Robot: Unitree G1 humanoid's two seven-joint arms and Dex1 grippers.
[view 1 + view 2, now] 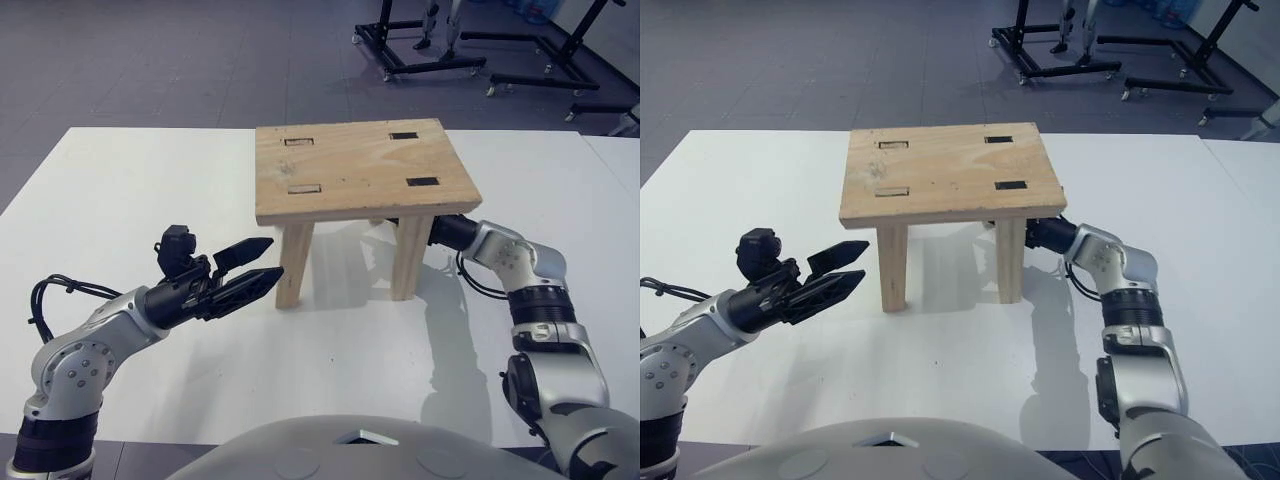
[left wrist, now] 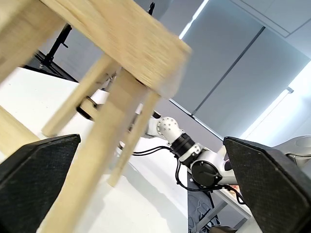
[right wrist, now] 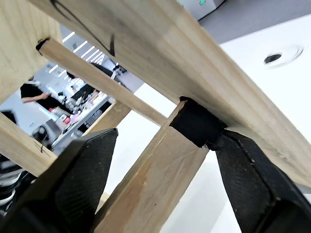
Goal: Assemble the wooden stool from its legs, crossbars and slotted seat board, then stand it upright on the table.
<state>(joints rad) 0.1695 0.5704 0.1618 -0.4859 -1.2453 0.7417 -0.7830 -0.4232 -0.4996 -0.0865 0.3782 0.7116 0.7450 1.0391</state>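
1. The stool (image 1: 360,165) stands upright on the white table (image 1: 130,190), all its legs down and the slotted seat board on top.
2. Your left jaws are released, fingers spread, level with the stool's near-left leg (image 1: 293,265) and just beside it, not touching.
3. Your right jaws reach under the seat from the stool's right side. They straddle a crossbar where it meets a leg, spread wide with a gap on one side, so they are not clenched.
4. A crossbar (image 3: 97,80) runs between the legs beneath the seat.
5. The table is matte white around the stool, with the stool's soft shadow on it.
6. Beyond the stool lies grey floor (image 1: 150,60), with black wheeled frames (image 1: 440,50) well behind the stool's far-right corner.
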